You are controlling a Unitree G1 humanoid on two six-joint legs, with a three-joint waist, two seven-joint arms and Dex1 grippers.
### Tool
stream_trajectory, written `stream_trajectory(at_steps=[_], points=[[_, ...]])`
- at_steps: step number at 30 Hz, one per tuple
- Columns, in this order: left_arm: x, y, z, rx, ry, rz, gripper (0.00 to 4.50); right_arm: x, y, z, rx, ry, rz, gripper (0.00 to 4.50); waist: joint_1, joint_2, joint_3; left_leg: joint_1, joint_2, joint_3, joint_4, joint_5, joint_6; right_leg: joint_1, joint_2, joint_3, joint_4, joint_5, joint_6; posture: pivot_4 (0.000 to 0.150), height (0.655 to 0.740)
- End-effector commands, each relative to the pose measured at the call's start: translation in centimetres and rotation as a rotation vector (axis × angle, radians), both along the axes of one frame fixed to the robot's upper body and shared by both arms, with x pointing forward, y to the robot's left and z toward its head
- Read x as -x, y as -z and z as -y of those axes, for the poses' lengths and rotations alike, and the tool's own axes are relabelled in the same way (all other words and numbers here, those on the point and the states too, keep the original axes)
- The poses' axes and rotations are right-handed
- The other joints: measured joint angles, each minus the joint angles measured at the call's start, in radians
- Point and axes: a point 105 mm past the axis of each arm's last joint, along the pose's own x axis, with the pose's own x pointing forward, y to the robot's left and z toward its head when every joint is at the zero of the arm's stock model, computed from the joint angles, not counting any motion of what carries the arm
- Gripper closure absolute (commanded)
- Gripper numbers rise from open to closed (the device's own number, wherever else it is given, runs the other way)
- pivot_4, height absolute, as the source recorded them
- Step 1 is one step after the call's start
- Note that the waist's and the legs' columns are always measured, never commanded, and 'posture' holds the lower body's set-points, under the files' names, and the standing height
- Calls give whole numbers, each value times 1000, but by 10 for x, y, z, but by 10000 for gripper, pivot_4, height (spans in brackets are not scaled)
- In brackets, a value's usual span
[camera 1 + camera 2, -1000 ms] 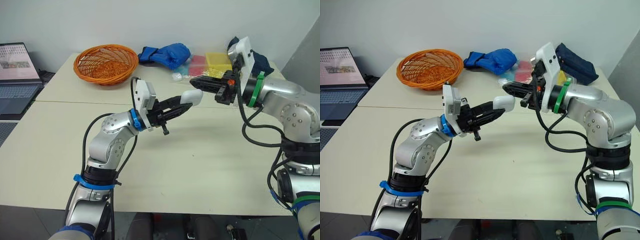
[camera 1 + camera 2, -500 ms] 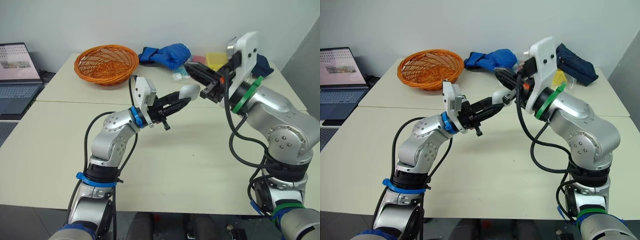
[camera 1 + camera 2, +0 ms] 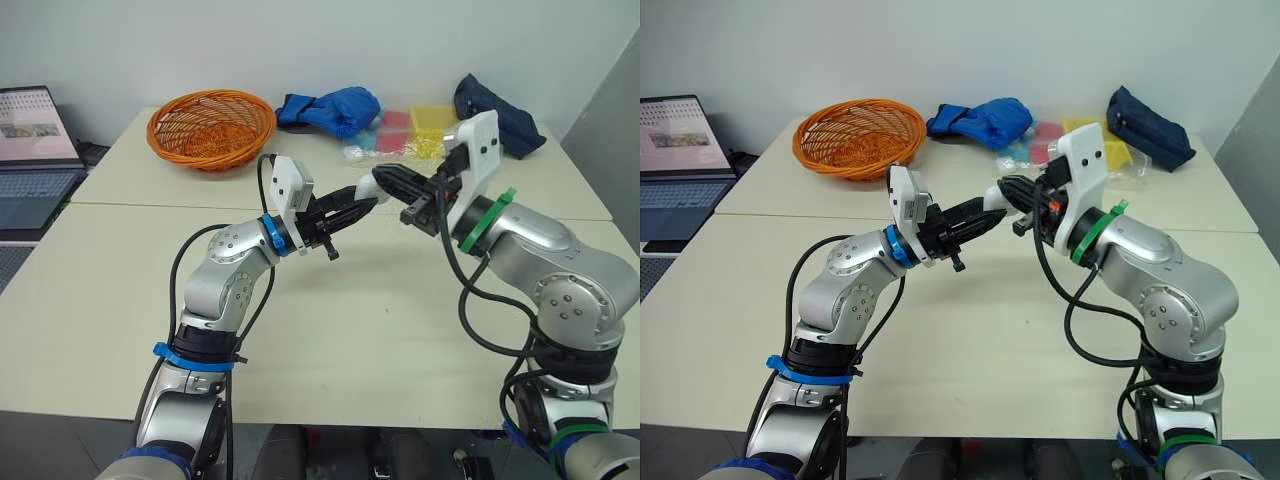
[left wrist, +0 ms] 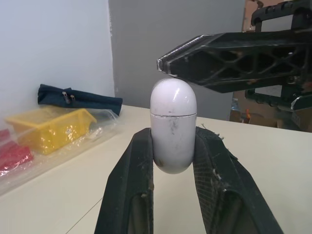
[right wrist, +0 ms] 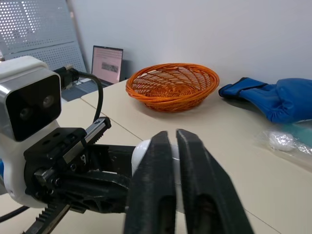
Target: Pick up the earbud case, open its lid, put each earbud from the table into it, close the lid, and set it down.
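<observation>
Above the table [image 3: 400, 330], my left gripper [image 3: 352, 203] clamps the earbud case [image 4: 173, 126] by its base. Its long axis runs along my fingers, with the lid end toward my right gripper [image 5: 174, 136]. Right jaws are nearly together, tips at the lid's dome.

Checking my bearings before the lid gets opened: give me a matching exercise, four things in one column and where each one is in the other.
Things:
1. earbud case
2. orange basket
3. navy pouch
4. laptop

Places:
A. far right corner of the table
B. off the table, to the left
C. between the fingers of the left gripper, off the table
D. far left part of the table

Pairs: 1-C; 2-D; 3-A; 4-B
</observation>
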Motion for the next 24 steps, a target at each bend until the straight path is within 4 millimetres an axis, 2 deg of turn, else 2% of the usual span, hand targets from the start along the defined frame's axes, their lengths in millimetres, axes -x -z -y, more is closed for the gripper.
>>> stream_trajectory(at_steps=[1, 4, 9, 12, 16, 17, 20, 21, 24], points=[[3, -15, -4, -23, 2, 70, 37573, 10, -27, 17, -38, -56, 89, 28709, 0, 0, 0, 0, 0, 0, 0, 0, 0, 0, 0, 0, 0, 0, 0, 1500, 7400], [-3, -5, -10, -75, 8, -14, 37573, 21, -23, 26, 31, -134, 83, 17683, 1, 0, 0, 0, 0, 0, 0, 0, 0, 0, 0, 0, 0, 0, 0, 1500, 7400], [-4, 7, -19, -52, 78, -376, 37573, 32, 20, 45, 280, -216, 64, 251, 0, 0, 0, 0, 0, -1, -1, 0, 0, 1, 0, -1, -2, 0, 0, 1500, 7400], [-6, 28, -26, -4, 81, -718, 37573, 31, 53, 60, 345, -243, 37, 251, -3, 0, 0, 0, 0, -1, 0, 0, 0, 1, 0, -1, -1, 0, 0, 1500, 7400], [-14, 63, -38, 83, -18, -1012, 37573, 31, 86, 67, 413, -280, 32, 251, -8, 0, 0, 2, 0, -1, 1, 0, 0, 1, 0, -1, 1, 0, 1, 1500, 7400], [-15, 70, -40, 90, -35, -1055, 37573, 29, 90, 67, 426, -276, 41, 251, -10, 0, 0, 2, 0, -1, 1, 0, 0, 1, 0, -1, 1, 0, 1, 1500, 7400], [-12, 116, -49, 83, -142, -1230, 37573, 29, 104, 65, 413, -296, 9, 251, -15, 0, 0, 3, 0, -1, 1, 0, 0, 1, 0, 0, 3, 0, 1, 1500, 7400], [-10, 125, -51, 81, -157, -1261, 37573, 29, 107, 65, 413, -296, 5, 251, -15, 0, 0, 4, 0, -1, 1, 0, 0, 1, 0, 0, 3, 0, 1, 1500, 7400], [-5, 135, -52, 60, -180, -1276, 37573, 28, 112, 66, 421, -295, 8, 251, -14, 0, 0, 4, 0, -1, 1, 0, 0, 1, 0, 0, 4, 0, 0, 1500, 7400]])
